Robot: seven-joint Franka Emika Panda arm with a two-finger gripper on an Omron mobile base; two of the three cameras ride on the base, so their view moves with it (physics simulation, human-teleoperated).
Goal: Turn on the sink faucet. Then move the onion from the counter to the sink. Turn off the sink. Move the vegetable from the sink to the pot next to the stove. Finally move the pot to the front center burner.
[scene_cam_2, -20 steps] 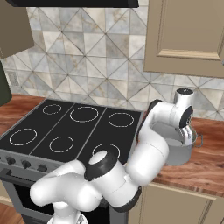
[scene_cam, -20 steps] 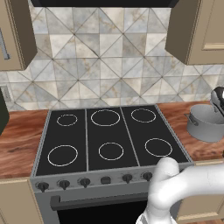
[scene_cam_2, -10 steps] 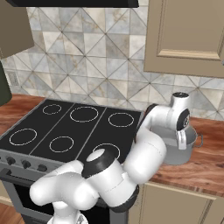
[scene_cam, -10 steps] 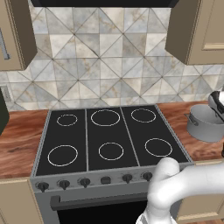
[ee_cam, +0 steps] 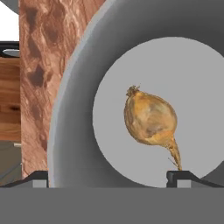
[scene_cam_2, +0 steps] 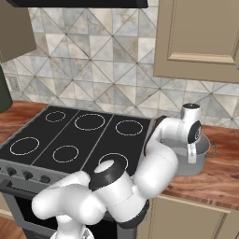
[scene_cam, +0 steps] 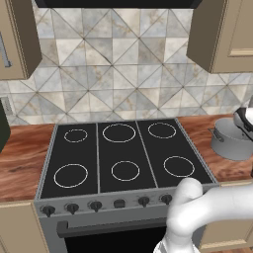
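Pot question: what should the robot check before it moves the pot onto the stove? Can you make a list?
1. Onion lies on the floor of the pot: ok.
2. Hand open, holding nothing: ok.
3. Pot upright on the counter right of the stove: ok.
4. Front center burner bare: ok.
5. Pot handle reachable: cannot tell.

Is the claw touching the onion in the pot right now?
Apart. In the hand view the onion lies on the pot floor, and the open claw has its tips standing clear of it on either side of the pot wall.
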